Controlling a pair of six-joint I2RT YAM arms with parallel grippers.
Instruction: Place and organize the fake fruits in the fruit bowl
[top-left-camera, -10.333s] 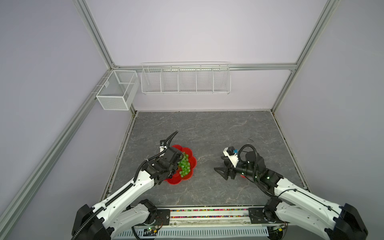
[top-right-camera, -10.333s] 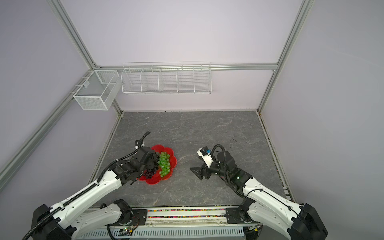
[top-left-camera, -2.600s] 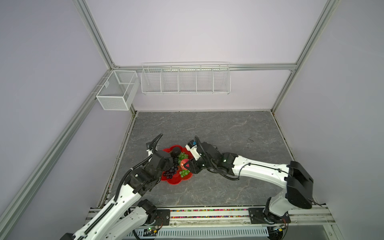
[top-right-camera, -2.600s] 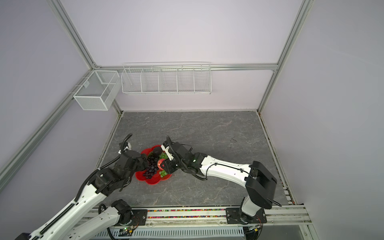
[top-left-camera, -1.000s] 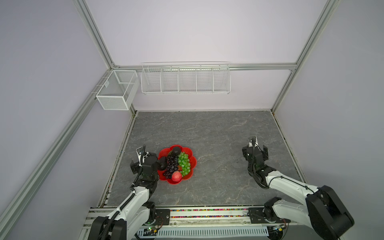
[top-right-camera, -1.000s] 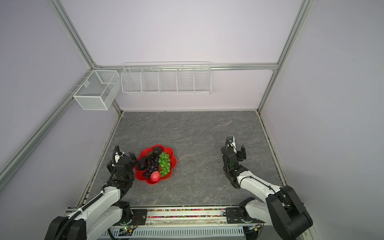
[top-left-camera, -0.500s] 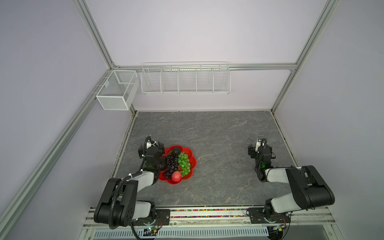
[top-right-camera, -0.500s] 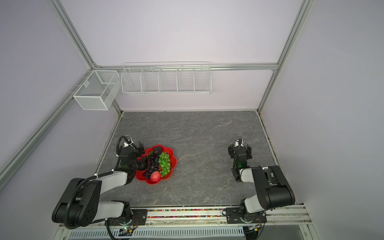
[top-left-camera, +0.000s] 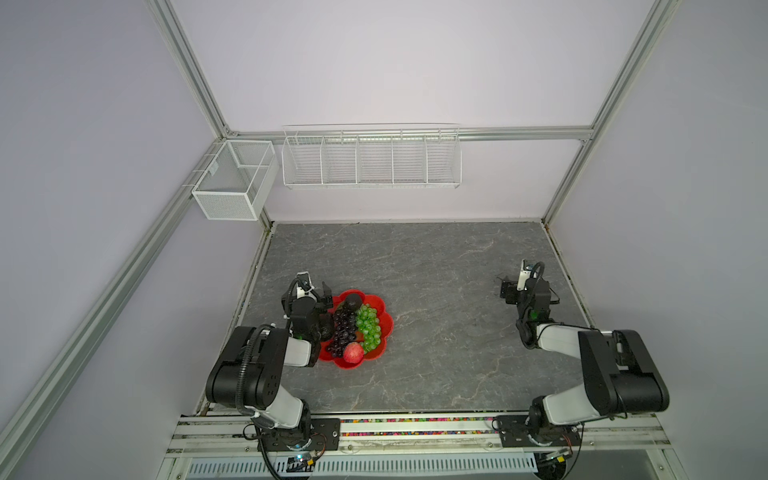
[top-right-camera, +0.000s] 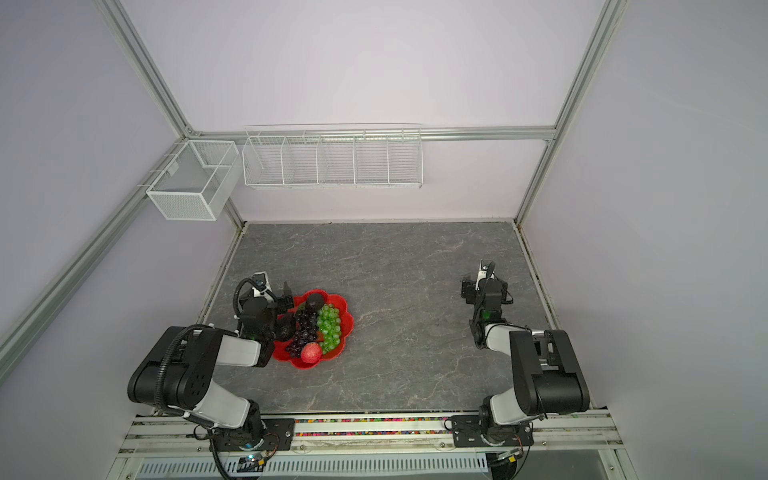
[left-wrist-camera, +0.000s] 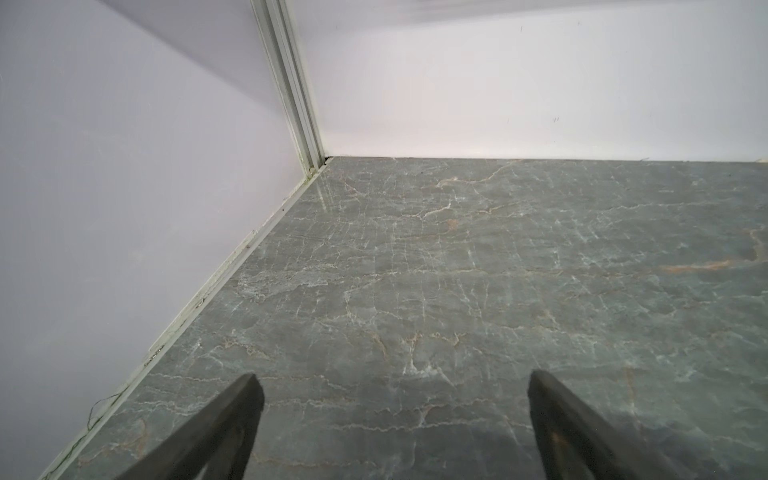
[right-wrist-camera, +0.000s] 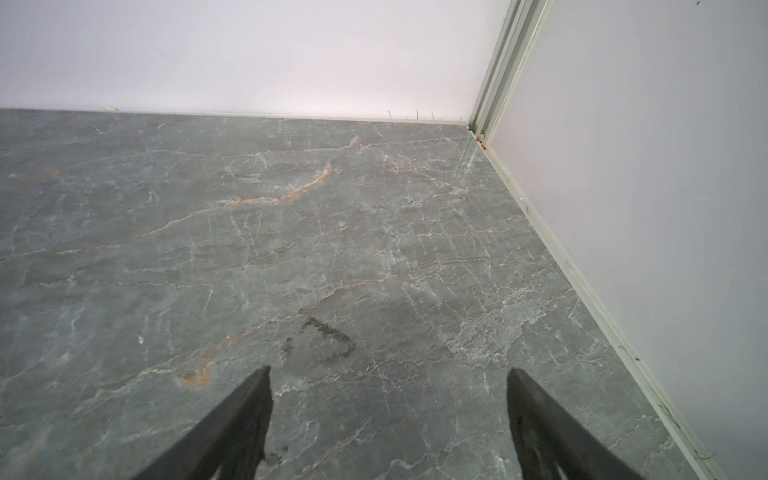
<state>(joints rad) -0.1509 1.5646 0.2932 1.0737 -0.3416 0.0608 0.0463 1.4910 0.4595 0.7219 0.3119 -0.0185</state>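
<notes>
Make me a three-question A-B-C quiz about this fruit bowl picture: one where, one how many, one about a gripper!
1. The red apple sits at the red bowl's: A near edge; B far edge; C middle.
2. Grape bunches in the bowl: A one; B two; C three.
3. The right gripper is: A shut on the apple; B shut on grapes; C open, empty.
Answers: 1 A, nearest the camera. 2 B, one purple bunch, one green bunch. 3 C, jaws apart over the table.
</notes>
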